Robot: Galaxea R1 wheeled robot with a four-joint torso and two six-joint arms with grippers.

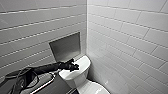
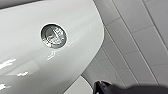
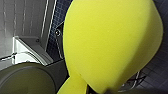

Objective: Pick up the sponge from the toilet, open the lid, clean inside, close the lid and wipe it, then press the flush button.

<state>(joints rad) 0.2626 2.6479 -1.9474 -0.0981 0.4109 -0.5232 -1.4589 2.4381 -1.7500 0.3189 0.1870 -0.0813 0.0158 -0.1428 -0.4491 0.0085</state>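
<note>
The left pincer (image 1: 74, 66) hangs over the tank top of the toilet (image 1: 80, 76), near the flush button (image 2: 53, 35) — released or clenched, I cannot tell. The right pincer (image 3: 107, 90) grasps the sponge (image 3: 110, 42) — above dark floor tiles (image 3: 160, 67).

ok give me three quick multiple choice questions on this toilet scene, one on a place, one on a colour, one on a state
1. Where is the left pincer?
A. over the white ceramic toilet tank
B. down by the floor
C. up at the ceiling

2. What colour is the rounded foam sponge?
A. white
B. bright yellow
C. blue

3. How is the round metal-rimmed flush button?
A. covered by the sponge
B. pressed under a pincer
C. bare, nothing touching it

Key:
1 A, the head view shows it over the tank.
2 B, it shows yellow in the right wrist view.
3 C, the left wrist view shows it uncovered in the tank top.
</note>
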